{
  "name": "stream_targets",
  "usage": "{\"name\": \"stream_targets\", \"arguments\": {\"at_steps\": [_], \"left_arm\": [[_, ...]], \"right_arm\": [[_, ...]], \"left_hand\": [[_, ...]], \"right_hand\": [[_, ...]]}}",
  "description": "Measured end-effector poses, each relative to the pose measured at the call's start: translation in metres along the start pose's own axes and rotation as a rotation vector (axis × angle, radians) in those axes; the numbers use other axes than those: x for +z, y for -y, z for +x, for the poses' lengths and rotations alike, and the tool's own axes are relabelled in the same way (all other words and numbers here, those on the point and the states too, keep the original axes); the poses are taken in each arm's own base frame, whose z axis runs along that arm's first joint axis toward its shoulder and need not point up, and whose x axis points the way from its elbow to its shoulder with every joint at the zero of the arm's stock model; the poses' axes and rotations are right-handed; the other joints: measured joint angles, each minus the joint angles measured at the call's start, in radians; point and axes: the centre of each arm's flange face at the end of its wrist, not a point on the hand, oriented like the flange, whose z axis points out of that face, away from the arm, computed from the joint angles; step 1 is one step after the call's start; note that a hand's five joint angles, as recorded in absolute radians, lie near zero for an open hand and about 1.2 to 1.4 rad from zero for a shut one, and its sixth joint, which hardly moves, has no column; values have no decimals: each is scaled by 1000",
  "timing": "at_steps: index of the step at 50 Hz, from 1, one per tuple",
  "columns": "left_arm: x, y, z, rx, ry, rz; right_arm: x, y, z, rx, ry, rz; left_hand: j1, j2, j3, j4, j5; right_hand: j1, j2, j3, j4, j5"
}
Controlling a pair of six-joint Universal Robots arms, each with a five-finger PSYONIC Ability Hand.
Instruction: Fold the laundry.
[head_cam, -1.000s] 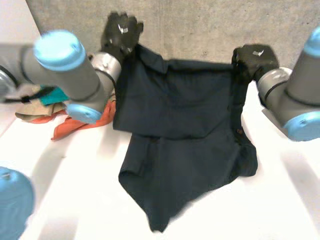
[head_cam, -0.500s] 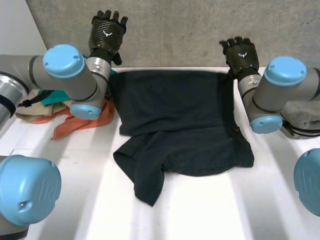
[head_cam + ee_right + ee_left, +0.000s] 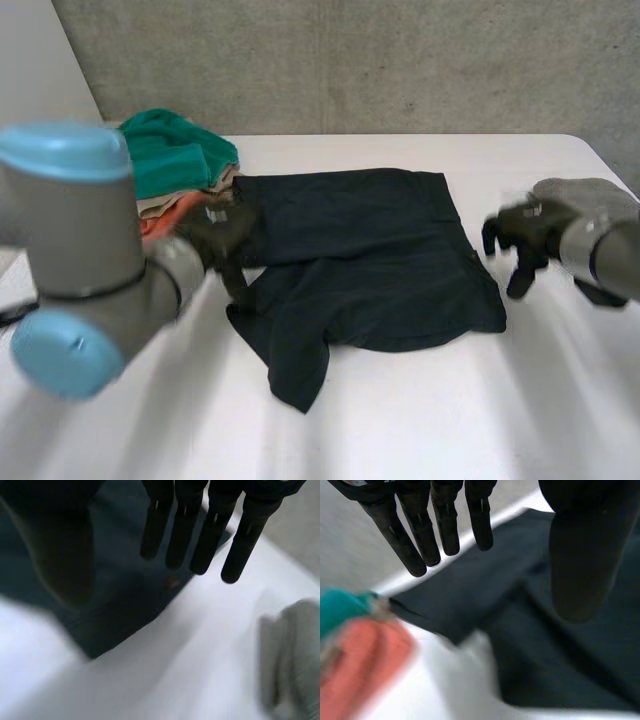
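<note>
A dark navy shirt (image 3: 370,260) lies spread on the white table (image 3: 450,420), with one part trailing toward the front edge. My left hand (image 3: 215,232) hovers at the shirt's left edge, its fingers (image 3: 445,527) straight and apart over the dark cloth (image 3: 555,645), holding nothing. My right hand (image 3: 520,240) hangs just off the shirt's right edge. Its fingers (image 3: 200,535) are straight above that edge of the shirt (image 3: 125,605), and they are empty too.
A pile of teal, tan and orange clothes (image 3: 175,165) sits at the table's back left, close to my left hand; its orange cloth (image 3: 360,665) lies beside the shirt. A folded grey cloth (image 3: 590,195) lies at the right, behind my right hand, and shows as grey cloth (image 3: 292,650).
Both hands let go of the shirt's far corners, opened, and swung back from the far edge to the shirt's left and right sides. The shirt now lies flat.
</note>
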Motion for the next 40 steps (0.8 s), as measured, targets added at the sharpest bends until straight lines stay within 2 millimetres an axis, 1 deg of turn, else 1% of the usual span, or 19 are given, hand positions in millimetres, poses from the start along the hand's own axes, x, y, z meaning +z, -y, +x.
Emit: {"name": "stream_targets", "arguments": {"at_steps": [2,6,7,9,14,19,26,28,30,31,32,33,34,35,37,40], "left_arm": [[-13,-18,14,-36,-67,-65],[-25,-42,31,-72,-146,-146],[-25,-43,32,-74,-150,-151],[-26,-53,41,-80,-178,-180],[-16,-63,53,-66,-194,-188],[-3,-66,61,-43,-175,-172],[8,-63,68,-19,-128,-138],[11,-61,72,-13,-119,-130],[13,-61,75,-8,-114,-123],[14,-61,77,-4,-113,-121],[15,-60,79,-2,-113,-119],[15,-60,81,2,-110,-116],[16,-60,82,5,-107,-113],[16,-59,82,8,-101,-110],[17,-56,81,13,-86,-103],[13,-47,75,29,-52,-84]], "right_arm": [[-2,-18,-7,23,47,-33],[-1,-41,-18,57,106,-43],[0,-43,-19,60,111,-40],[4,-55,-25,71,130,-13],[16,-68,-34,45,103,88],[25,-72,-41,-5,48,186],[37,-75,-47,-53,-17,276],[41,-76,-48,-67,-32,299],[44,-76,-49,-77,-42,316],[46,-76,-49,-84,-48,328],[47,-76,-49,-87,-51,333],[48,-76,-49,-92,-56,341],[49,-75,-48,-95,-62,349],[49,-74,-47,-96,-67,356],[47,-71,-44,-95,-76,363],[39,-66,-37,-83,-81,351]], "left_hand": [[1,6,6,9,8],[1,6,6,9,8],[1,6,6,9,8],[7,12,13,16,17],[38,37,38,41,41],[38,38,38,44,41],[38,38,38,43,41],[38,38,38,44,41],[58,62,63,68,66],[208,195,196,198,194],[256,252,251,237,233],[475,454,450,429,420],[627,602,580,581,572],[697,685,669,670,660],[711,754,741,747,723],[711,759,748,754,723]], "right_hand": [[26,22,28,29,28],[15,14,18,18,17],[9,10,13,13,10],[-5,-8,-12,-7,-23],[-9,-29,-43,-36,-60],[-49,-70,-72,-67,-98],[-49,-69,-72,-67,-96],[-42,-56,-49,-49,-52],[104,92,96,92,91],[253,261,243,239,230],[341,355,335,335,320],[418,437,430,431,411],[446,495,494,499,467],[446,498,510,518,472],[446,498,511,521,472],[446,498,511,521,472]]}}
